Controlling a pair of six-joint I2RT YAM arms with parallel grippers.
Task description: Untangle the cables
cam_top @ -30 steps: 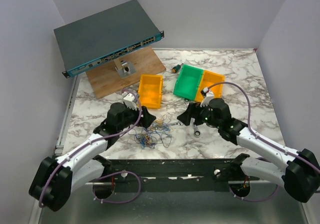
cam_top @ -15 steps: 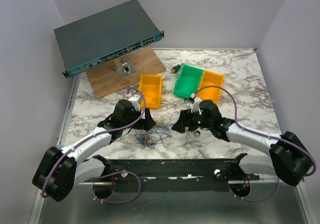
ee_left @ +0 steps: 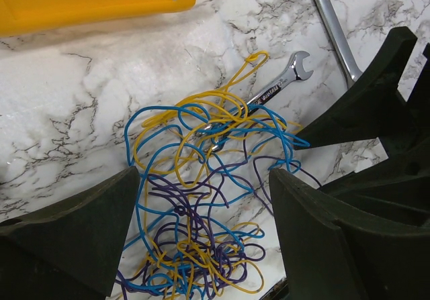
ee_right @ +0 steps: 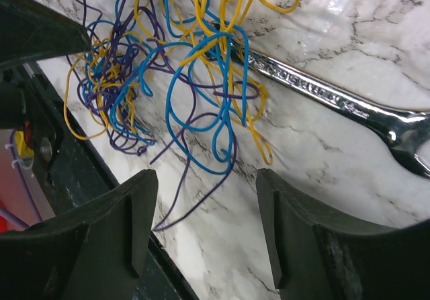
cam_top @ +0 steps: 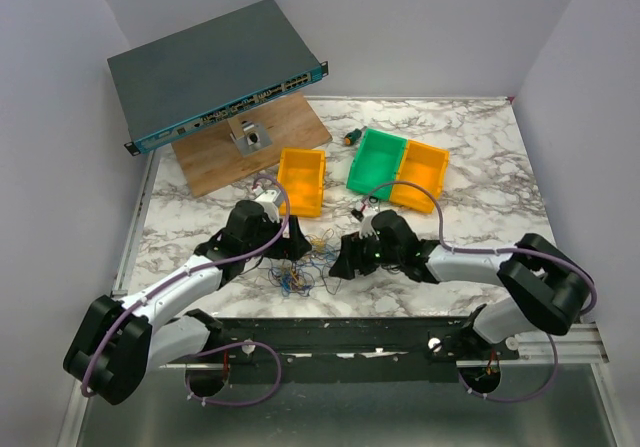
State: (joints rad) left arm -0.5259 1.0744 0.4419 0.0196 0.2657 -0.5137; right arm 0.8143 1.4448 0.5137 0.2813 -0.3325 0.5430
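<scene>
Top external view has both arms leaning in on the cables (cam_top: 305, 267), a loose knot of blue, yellow and purple strands lying on the bench (cam_top: 480, 147) near its front edge, between the two wrists and just in front of the yellow bin (cam_top: 300, 182). From the left wrist, the left fingers (ee_left: 74, 239) stand apart, released, with the near part of the tangle between them and nothing pinched. From the right wrist, the right fingers (ee_right: 101, 239) are likewise spread and empty, a few strand ends reaching toward the gap. A wrench (ee_left: 279, 85) lies with its shaft under the knot; whether any loop runs around it I cannot tell. The step looks like the first grab, and it would go best if each side closes on one outlying loop of a different colour, clear of the steel, then draws outward low and slowly so the knot loosens rather than cinches or drags the wrench along. The bench is glossy white marble with grey veins, slick, so the wires should slide freely. Plain pale walls enclose it, with a green bin (cam_top: 375, 162) and a network switch (cam_top: 215, 72) propped on a wooden board (cam_top: 260, 147) further back.
</scene>
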